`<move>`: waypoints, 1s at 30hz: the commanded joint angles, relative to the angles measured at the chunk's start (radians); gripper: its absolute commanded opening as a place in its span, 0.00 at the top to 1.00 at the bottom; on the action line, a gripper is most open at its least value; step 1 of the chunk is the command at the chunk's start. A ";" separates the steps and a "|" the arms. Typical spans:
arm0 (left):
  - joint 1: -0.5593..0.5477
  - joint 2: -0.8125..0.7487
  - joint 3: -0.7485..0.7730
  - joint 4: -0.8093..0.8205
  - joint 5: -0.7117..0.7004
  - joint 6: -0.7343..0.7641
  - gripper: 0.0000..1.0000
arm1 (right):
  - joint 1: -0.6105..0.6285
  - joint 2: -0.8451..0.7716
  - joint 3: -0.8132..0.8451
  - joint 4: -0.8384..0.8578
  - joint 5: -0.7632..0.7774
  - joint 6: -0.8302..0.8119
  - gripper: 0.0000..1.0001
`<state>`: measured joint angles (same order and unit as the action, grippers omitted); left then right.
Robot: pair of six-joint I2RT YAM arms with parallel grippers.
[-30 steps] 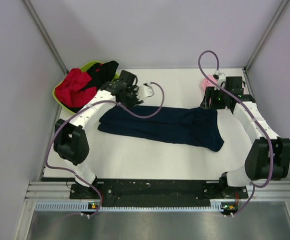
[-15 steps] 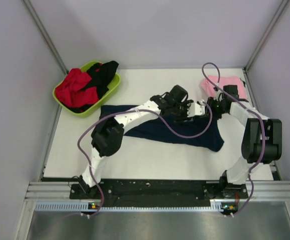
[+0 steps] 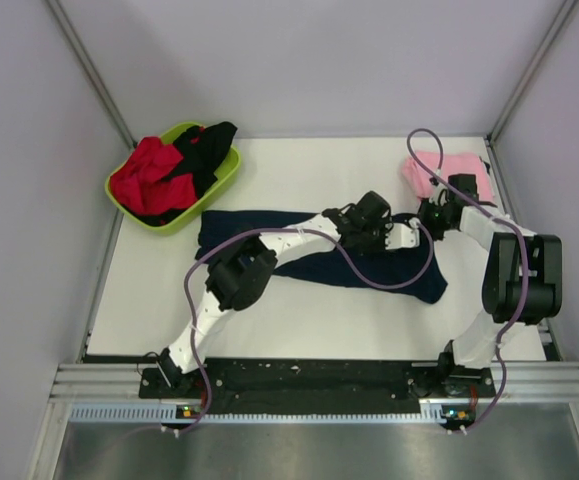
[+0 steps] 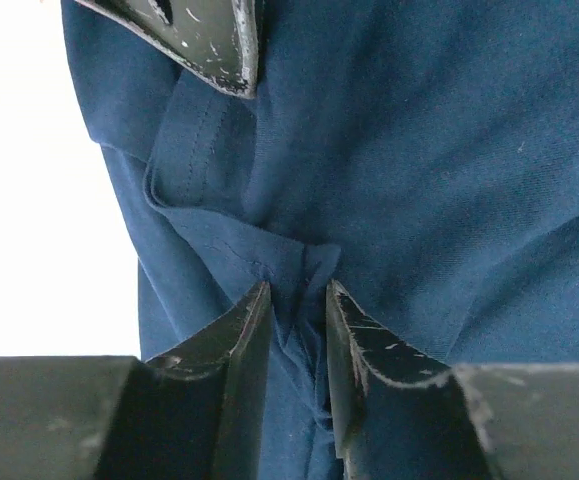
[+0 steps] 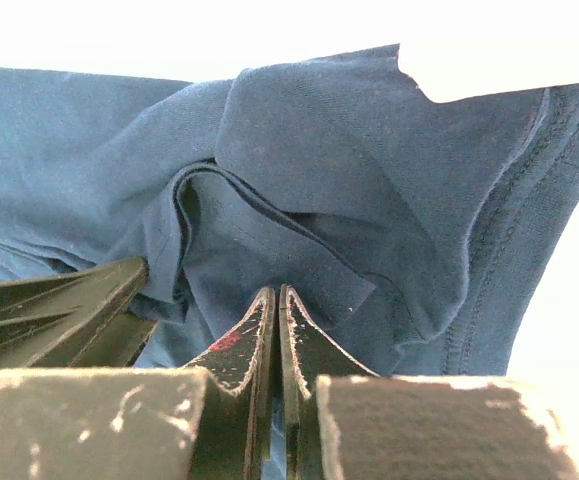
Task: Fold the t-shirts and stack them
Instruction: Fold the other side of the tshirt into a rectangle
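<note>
A dark navy t-shirt [image 3: 269, 235] lies spread across the middle of the table. My left gripper [image 3: 397, 236] reaches over to its right part, and in the left wrist view its jaws [image 4: 297, 288] are closing on a raised fold of the navy cloth [image 4: 439, 170]. My right gripper [image 3: 429, 218] is close beside it; in the right wrist view [image 5: 274, 292] it is shut, with a thin edge of the navy cloth [image 5: 369, 150] between its jaws. A pink t-shirt [image 3: 461, 168] lies at the back right. Red [image 3: 144, 175] and black [image 3: 204, 145] t-shirts fill the basin.
A lime green basin [image 3: 219, 180] stands at the back left corner. The left arm's body [image 3: 244, 275] and its cable cross over the navy shirt. Grey walls close in the table on three sides.
My left arm has swung from beside the basin across to the shirt's right part. Both grippers have come down onto the navy cloth, and the right one has hardly moved sideways.
</note>
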<state>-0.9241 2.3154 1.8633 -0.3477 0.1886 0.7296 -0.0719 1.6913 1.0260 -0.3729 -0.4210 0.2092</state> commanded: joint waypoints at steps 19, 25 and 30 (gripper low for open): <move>0.082 -0.010 0.099 0.038 -0.050 -0.331 1.00 | -0.009 -0.150 -0.130 0.304 0.018 -0.139 1.00; 0.094 -0.008 0.053 0.105 -0.208 -0.378 1.00 | -0.009 -0.170 -0.201 0.506 0.008 -0.152 1.00; 0.090 0.009 0.056 0.070 -0.143 -0.371 0.94 | -0.009 -0.131 -0.173 0.454 0.065 -0.168 0.99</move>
<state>-0.8322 2.3165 1.9156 -0.3145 0.0441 0.3889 -0.0731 1.5600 0.8242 0.0166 -0.3889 0.0753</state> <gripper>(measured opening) 0.014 0.007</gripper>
